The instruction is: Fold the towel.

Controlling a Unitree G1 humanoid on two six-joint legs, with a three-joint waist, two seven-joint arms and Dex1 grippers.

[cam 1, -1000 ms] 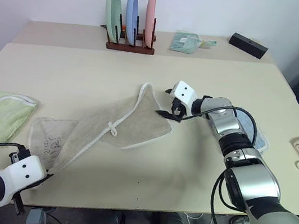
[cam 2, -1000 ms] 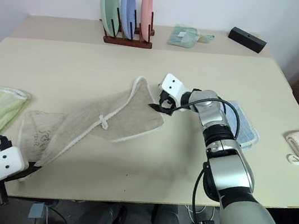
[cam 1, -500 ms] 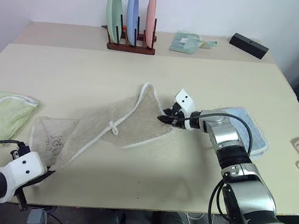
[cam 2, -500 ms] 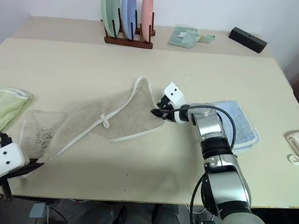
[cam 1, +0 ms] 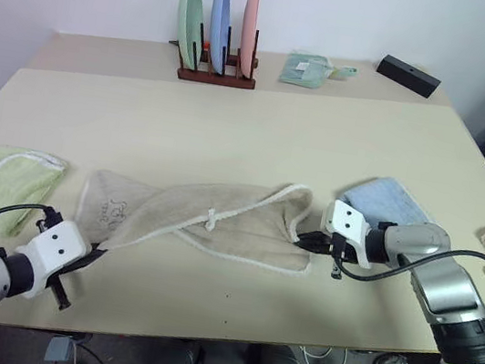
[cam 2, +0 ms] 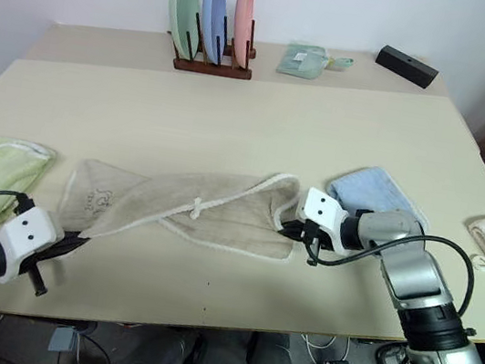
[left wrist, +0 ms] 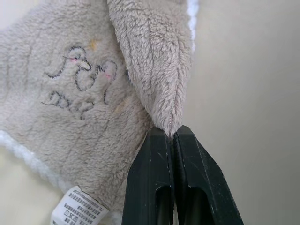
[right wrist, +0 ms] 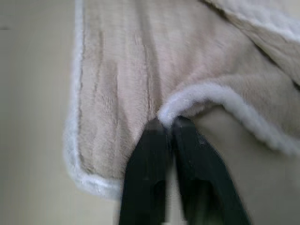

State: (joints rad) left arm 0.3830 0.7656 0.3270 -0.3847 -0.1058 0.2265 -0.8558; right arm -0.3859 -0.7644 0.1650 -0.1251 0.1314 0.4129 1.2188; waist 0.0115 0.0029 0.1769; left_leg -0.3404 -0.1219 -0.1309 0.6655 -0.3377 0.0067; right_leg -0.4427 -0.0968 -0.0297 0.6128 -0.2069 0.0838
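Beige towel [cam 1: 217, 224] is lying stretched across the surface [cam 1: 259, 138] between the two pincers.

Left pincer [cam 1: 82, 260] is pinching a folded towel corner, its fingers [left wrist: 161, 187] pressed tight together just beside the embroidered mark [left wrist: 77, 82]; right pincer [cam 1: 307, 241] is clamping the white corded edge at the towel's opposite end, with the folded blue towel [cam 1: 387, 203] lying just behind it and the green towel [cam 1: 7, 182] sitting outward of the left pincer.
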